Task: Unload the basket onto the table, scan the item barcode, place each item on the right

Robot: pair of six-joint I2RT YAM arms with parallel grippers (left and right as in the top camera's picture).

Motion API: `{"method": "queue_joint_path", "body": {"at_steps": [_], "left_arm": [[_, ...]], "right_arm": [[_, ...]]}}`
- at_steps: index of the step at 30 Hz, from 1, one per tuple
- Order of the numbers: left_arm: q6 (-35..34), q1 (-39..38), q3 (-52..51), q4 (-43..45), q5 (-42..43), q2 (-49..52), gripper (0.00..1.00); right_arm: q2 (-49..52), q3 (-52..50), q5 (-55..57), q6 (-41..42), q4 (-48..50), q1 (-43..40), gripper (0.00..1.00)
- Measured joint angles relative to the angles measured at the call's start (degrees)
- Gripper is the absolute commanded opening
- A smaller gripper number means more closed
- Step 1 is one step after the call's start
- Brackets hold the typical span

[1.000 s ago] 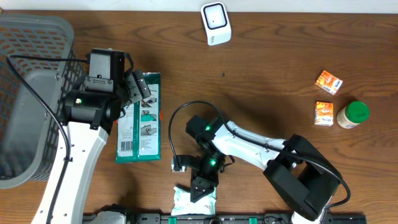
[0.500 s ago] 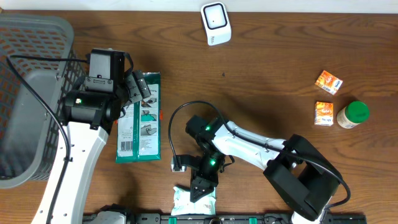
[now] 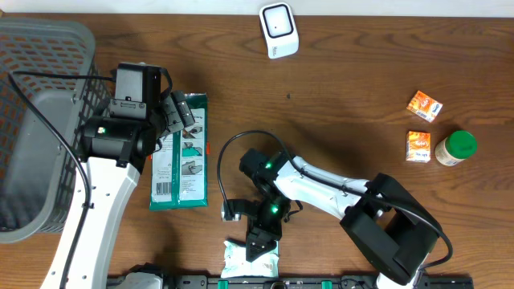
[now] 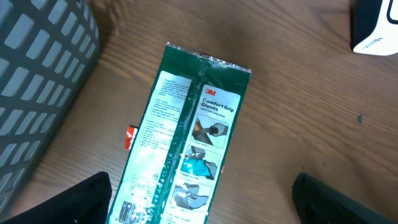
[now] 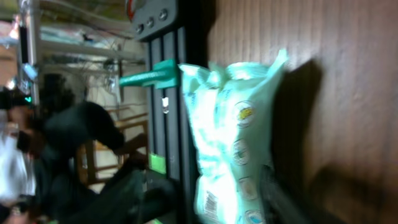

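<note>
Right claw: the right gripper point(image 3: 262, 239) is pointing down at the near edge of the table, its tip sitting over a pale green pouch point(image 5: 230, 137).
Right claw state: the jaws are standing partly apart; I cannot tell whether they are gripping the pouch or only bracketing it.
Pouch: it is lying at the table's near edge, touching the black rail point(image 3: 321, 282) that is running along that edge. In the right wrist view it is looking crumpled, with small round printed marks down its face.
Right arm: it is reaching in from the near right, a black cable point(image 3: 221, 172) looping out to its left.
Left claw: the left gripper point(image 4: 199, 202) is hovering over a green glove pack point(image 4: 186, 143), empty-handed.
Left claw state: its fingers point(image 4: 74, 202) are spreading wide and are holding nothing.
Glove pack: it is lying flat on the wood, long axis running near to far, printed side up, just beside the grey basket point(image 3: 32, 96). A white panel with fine print is occupying its near left part.
Scanner: the white scanner point(image 3: 279, 30) is standing at the far edge, well apart from both packs.
Right side of table: two orange boxes point(image 3: 425, 105) point(image 3: 418, 146) are sitting near a green-lidded jar point(image 3: 456, 148); the nearer box is sitting just beside the jar.
</note>
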Motion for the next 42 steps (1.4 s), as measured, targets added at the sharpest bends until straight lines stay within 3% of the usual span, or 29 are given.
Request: {"method": "queue_joint_path", "body": {"at_steps": [5,12,20,35,40,42], "left_arm": [[0.0,0.0,0.0,0.0,0.0,0.0,0.93],[0.0,0.0,0.0,0.0,0.0,0.0,0.93],[0.0,0.0,0.0,0.0,0.0,0.0,0.93],[0.0,0.0,0.0,0.0,0.0,0.0,0.93],[0.0,0.0,0.0,0.0,0.0,0.0,0.93],[0.0,0.0,0.0,0.0,0.0,0.0,0.93]], "right_arm": [[0.0,0.2,1.2,2.1,-0.8,-1.7,0.64],[0.0,3.6,5.2,1.6,-6.8,-5.7,0.75],[0.1,3.6,10.0,-1.9,-4.0,-3.6,0.8],[4.7,3.6,10.2,-4.0,-8.3,2.9,0.42],[4.7,3.6,9.0,-5.3,-9.8,2.8,0.38],[4.7,3.6,8.9,-5.8,-9.8,2.8,0.29]]}}
